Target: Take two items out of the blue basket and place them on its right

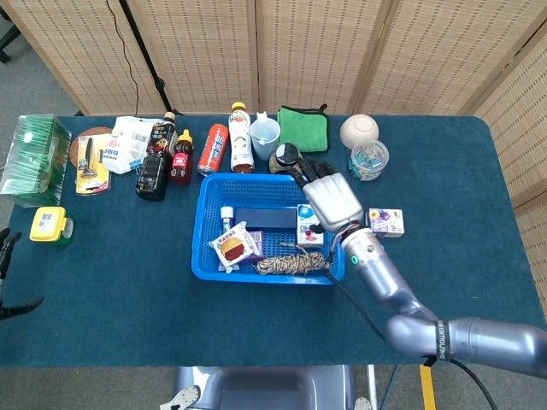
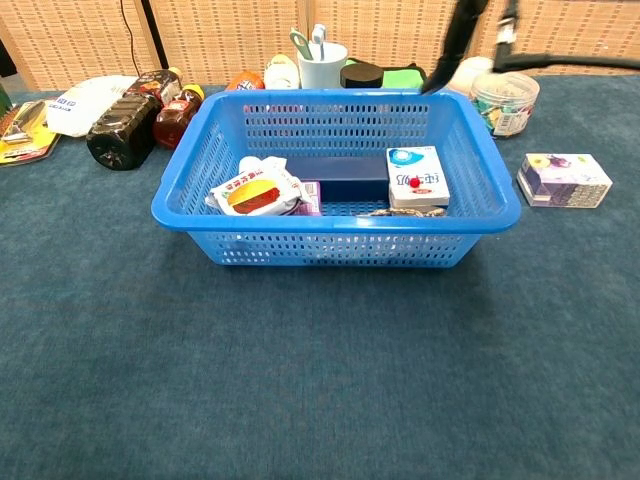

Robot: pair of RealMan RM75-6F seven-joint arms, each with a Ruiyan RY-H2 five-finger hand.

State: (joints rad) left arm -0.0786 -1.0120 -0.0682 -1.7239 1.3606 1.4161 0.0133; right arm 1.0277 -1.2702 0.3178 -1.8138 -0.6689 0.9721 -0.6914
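Observation:
The blue basket (image 1: 205,232) sits mid-table and holds a dark blue box (image 1: 265,219), a white and blue carton (image 2: 416,177), a burger snack packet (image 1: 232,248) and a coil of rope (image 1: 291,262). A small purple box (image 1: 385,222) lies on the cloth to the basket's right. My right hand (image 1: 329,198) hovers over the basket's rear right corner with its fingers spread and nothing in it. It hides part of the carton in the head view. In the chest view only its dark fingers (image 2: 455,40) show at the top. My left hand (image 1: 7,278) hangs at the far left edge, fingers apart, holding nothing.
Behind the basket stand sauce bottles (image 1: 155,162), a red can (image 1: 214,149), a drink bottle (image 1: 240,137), a cup (image 1: 265,137), a green cloth (image 1: 303,128), a white ball (image 1: 359,131) and a jar of clips (image 1: 369,160). A green box (image 1: 34,158) and a yellow item (image 1: 49,225) lie at the left.

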